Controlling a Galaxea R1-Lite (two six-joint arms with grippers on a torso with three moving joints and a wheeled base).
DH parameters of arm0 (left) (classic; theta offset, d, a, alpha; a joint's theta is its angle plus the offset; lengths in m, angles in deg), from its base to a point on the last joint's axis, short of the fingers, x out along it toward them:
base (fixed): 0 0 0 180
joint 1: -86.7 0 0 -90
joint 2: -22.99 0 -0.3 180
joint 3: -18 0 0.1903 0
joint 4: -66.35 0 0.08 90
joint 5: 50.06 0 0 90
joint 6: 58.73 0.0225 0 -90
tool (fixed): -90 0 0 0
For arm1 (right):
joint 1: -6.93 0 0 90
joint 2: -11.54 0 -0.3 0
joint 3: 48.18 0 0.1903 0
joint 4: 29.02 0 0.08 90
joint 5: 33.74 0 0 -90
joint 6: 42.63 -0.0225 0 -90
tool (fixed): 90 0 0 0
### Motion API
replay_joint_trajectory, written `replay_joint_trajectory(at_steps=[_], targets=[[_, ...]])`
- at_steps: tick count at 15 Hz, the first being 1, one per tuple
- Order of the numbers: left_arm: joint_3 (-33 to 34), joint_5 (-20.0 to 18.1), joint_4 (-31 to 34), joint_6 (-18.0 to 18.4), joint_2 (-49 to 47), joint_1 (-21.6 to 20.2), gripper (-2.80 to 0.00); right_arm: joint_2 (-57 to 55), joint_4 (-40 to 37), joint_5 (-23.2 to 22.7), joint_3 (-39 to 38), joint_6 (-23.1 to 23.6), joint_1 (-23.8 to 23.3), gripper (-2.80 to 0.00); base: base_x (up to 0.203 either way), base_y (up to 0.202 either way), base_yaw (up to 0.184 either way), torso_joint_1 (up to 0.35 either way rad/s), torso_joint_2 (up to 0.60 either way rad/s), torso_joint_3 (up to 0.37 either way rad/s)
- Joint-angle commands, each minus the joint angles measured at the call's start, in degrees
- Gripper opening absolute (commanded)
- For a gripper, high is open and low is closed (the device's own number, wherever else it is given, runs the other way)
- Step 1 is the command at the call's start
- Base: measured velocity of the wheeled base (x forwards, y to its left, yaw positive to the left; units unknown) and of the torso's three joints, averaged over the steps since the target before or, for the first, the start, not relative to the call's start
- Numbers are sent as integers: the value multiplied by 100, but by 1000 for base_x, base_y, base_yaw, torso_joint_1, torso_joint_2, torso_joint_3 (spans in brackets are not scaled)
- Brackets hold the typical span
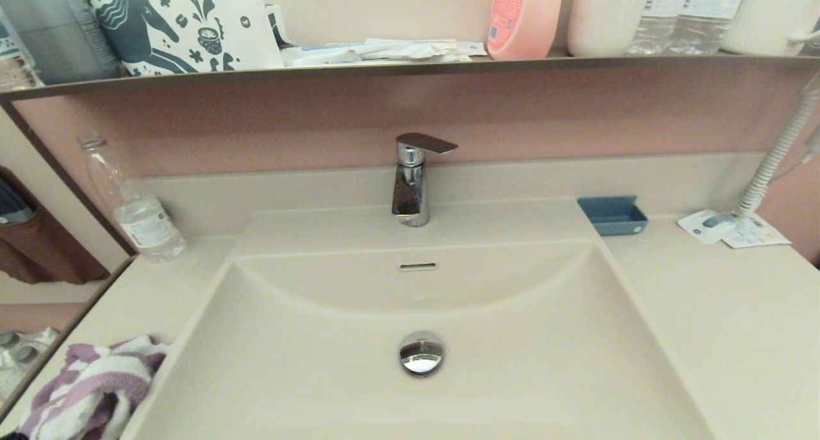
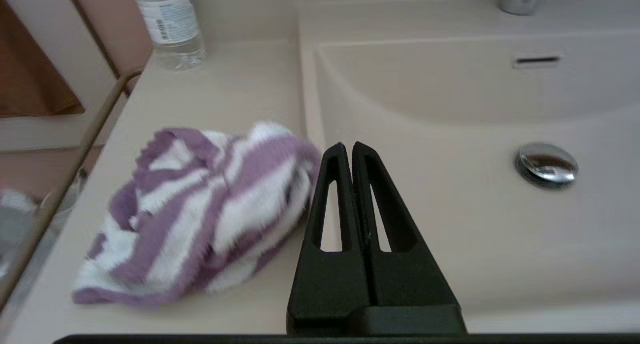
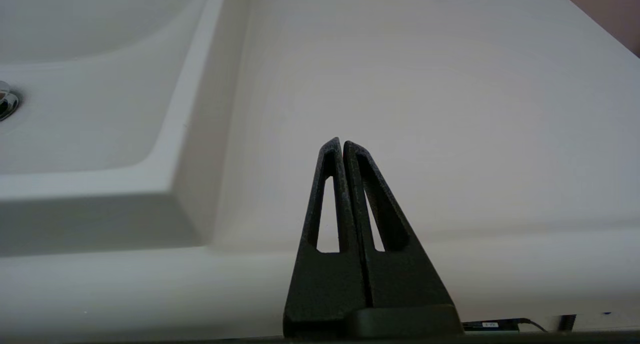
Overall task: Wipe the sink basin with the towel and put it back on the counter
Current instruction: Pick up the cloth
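Note:
The purple and white striped towel [image 1: 90, 389] [image 2: 205, 209] lies bunched on the counter [image 1: 128, 299] [image 2: 235, 93] left of the sink basin [image 1: 512, 363] [image 2: 450, 133]. The basin is bare, with its chrome drain plug [image 1: 421, 353] [image 2: 546, 164] and overflow slot [image 1: 418, 266] showing. My left gripper [image 2: 347, 146] is shut and holds nothing; it hovers over the basin's left rim, its tips just beside the towel's near edge. My right gripper [image 3: 341, 143] is shut and empty above the counter [image 3: 425, 83] right of the basin. Neither gripper shows in the head view.
A chrome faucet [image 1: 413, 180] stands behind the basin. A clear water bottle [image 1: 138, 212] [image 2: 170, 23] stands at the counter's back left. A blue soap dish [image 1: 613, 215] and a card with a coiled cord [image 1: 730, 227] sit at the back right. A shelf [image 1: 410, 68] above carries bottles.

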Motion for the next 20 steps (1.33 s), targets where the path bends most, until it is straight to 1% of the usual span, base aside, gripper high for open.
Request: replay_joint_trajectory(at_steps=[1, 2, 3, 4, 6, 7, 8, 9, 10, 11, 12, 14, 15, 16, 17, 19, 20], targets=[[-662, 277, 125, 4, -1533, -16, -280, -5, 0, -1, 0, 0, 2, -280, 0, 0, 0, 0, 0, 0], [-974, 491, 335, 39, -2011, -20, -280, -5, 0, -1, 0, 0, 2, -280, 0, 0, 0, 0, 0, 0], [-1434, 657, 721, 72, -2405, -30, -280, -5, 0, -1, 0, 0, 2, -280, 0, 0, 0, 0, 0, 0], [-1889, 756, 1247, 92, -2612, -50, -280, -5, 0, -1, 0, 0, 2, -280, 0, 0, 0, 0, 0, 0], [-3133, 809, 2718, 106, -2916, -88, -280, -5, 0, -1, 0, 0, 2, -280, 0, 0, 0, 0, 0, 0], [-3729, 761, 3491, 111, -3083, -97, -280, -5, 0, -1, 0, 0, 2, -280, 0, 0, 0, 0, 0, 0], [-4275, 651, 4431, 131, -3269, -98, -280, -5, 0, -1, 0, 0, 2, -280, 0, 0, 0, 0, 0, 0], [-4602, 551, 5418, 263, -3444, -84, -280, -5, 0, -1, 0, 0, 2, -280, 0, 0, 0, 0, 0, 0], [-4804, 481, 6193, 538, -3604, -84, -280, -5, 0, -1, 0, 0, 2, -280, 0, 0, 0, 0, 0, 0], [-4935, 427, 6722, 964, -3778, -88, -280, -5, 0, -1, 0, 0, 2, -280, 0, 0, 0, 0, 0, 0], [-4984, 390, 6871, 1120, -3933, -90, -280, -5, 0, -1, 0, 0, 2, -280, 0, 0, 0, 0, 0, 0], [-4985, 352, 7007, 1162, -4315, -101, -280, -5, 0, -1, 0, 0, 2, -280, 0, 0, 0, 0, 0, 0], [-4986, 292, 7013, 1161, -4511, -203, -280, -5, 0, -1, 0, 0, 2, -280, 0, 0, 0, 0, 0, 0], [-5013, 80, 6910, 1177, -4623, -416, -280, -5, 0, -1, 0, 0, 2, -280, 0, 0, 0, 0, 0, 0], [-5056, -170, 6712, 1243, -4702, -529, 0, -5, 0, -1, 0, 0, 2, -280, 0, 0, 0, 0, 0, 0], [-5130, -255, 6624, 1445, -4887, -683, 0, -5, 0, -1, 0, 0, 2, -280, 0, 0, 0, 0, 0, 0], [-5200, -306, 6617, 1458, -5028, -746, 0, -5, 0, -1, 0, 0, 2, -280, 0, 0, 0, 0, 0, 0]])
